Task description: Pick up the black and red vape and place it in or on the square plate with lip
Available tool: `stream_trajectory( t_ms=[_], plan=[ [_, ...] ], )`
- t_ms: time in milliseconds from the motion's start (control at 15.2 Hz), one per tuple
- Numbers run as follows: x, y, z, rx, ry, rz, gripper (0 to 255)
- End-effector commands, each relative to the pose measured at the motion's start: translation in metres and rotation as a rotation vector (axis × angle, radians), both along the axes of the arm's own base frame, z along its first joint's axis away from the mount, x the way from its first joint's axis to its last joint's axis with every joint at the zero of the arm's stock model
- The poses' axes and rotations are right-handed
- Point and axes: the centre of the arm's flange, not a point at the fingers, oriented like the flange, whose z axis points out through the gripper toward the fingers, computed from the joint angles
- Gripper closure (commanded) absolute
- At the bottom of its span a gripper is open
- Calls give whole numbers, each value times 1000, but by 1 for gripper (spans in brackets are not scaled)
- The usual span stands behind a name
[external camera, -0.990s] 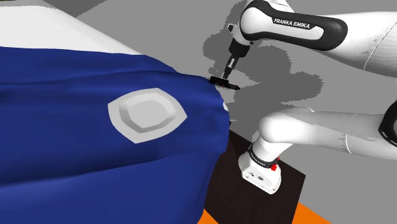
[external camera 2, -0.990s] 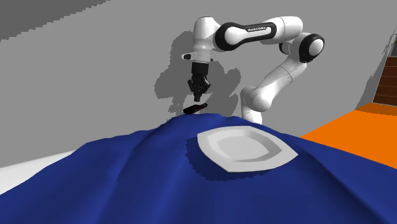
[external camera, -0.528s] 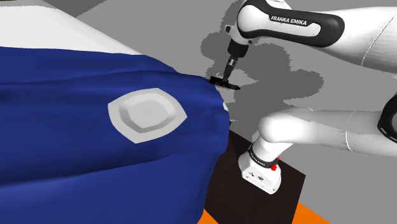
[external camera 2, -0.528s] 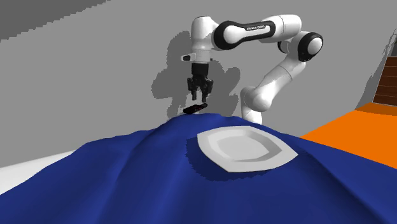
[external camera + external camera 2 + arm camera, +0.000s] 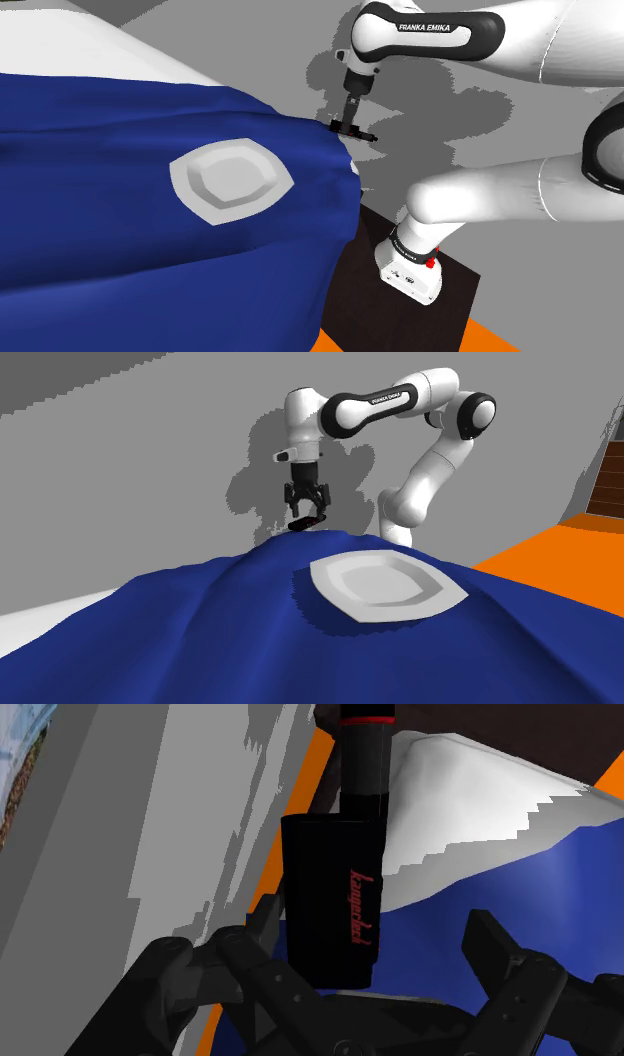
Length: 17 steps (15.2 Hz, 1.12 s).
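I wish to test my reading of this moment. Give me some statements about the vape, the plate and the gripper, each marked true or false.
1. The vape lies on the square plate. False: it lies at the edge of the blue cover, apart from the plate.
2. The jaws of the gripper stand open. True.
3. The plate carries nothing. True.
4. The vape is clasped and lifted. False: it lies on the cover, between the open jaws.
5. The vape's black body bears red lettering. True.
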Motion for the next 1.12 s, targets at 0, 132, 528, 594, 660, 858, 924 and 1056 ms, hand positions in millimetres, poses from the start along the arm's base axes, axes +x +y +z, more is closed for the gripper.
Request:
stream_trajectory(
  t_ms=[0, 132, 528, 594, 660, 858, 924, 1056],
  plan=[
    [1, -10, -12, -42, -18, 1, 0],
    [1, -10, -12, -42, -18, 1, 0],
    [1, -10, -12, -42, -18, 1, 0],
    [1, -8, -11, -42, -18, 0, 255],
    [3, -8, -12, -42, -18, 0, 255],
    [1, -8, -12, -42, -18, 0, 255],
    [0, -10, -13, -42, -18, 0, 255],
    [1, -8, -17, -42, -18, 0, 255]
  ],
)
